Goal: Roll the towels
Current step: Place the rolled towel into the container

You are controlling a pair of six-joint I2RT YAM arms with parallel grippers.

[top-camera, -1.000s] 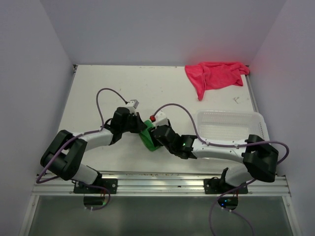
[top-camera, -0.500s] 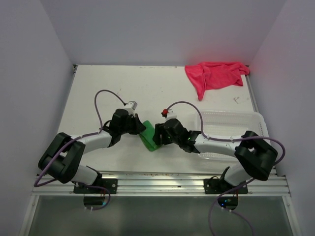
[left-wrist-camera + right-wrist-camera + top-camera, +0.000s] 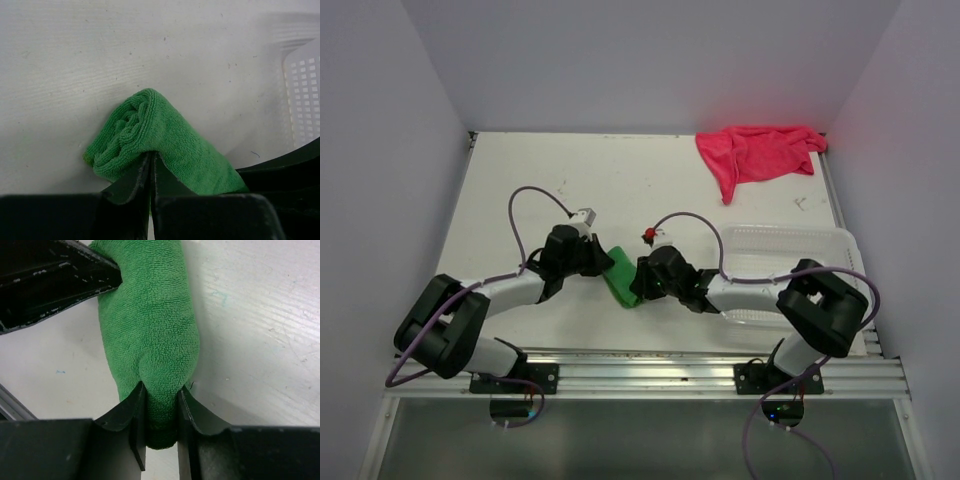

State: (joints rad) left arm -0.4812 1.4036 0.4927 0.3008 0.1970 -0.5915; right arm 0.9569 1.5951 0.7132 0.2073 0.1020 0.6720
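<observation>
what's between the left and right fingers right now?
The rolled green towel. The right gripper pinches one end of it. The left gripper, shut, meets it near the other end. Both wrist views show this.

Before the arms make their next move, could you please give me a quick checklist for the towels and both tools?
1. Green towel rolled: ok, a loose roll on the table.
2. Right tool grips the roll's end: ok, jaws closed on it.
3. Left tool holding cloth: cannot tell; shut, tips near the roll's other end.
4. Pink towel rolled: not ok, crumpled at the far right corner.
5. Basket apart from the roll: ok, it sits to the right.
</observation>
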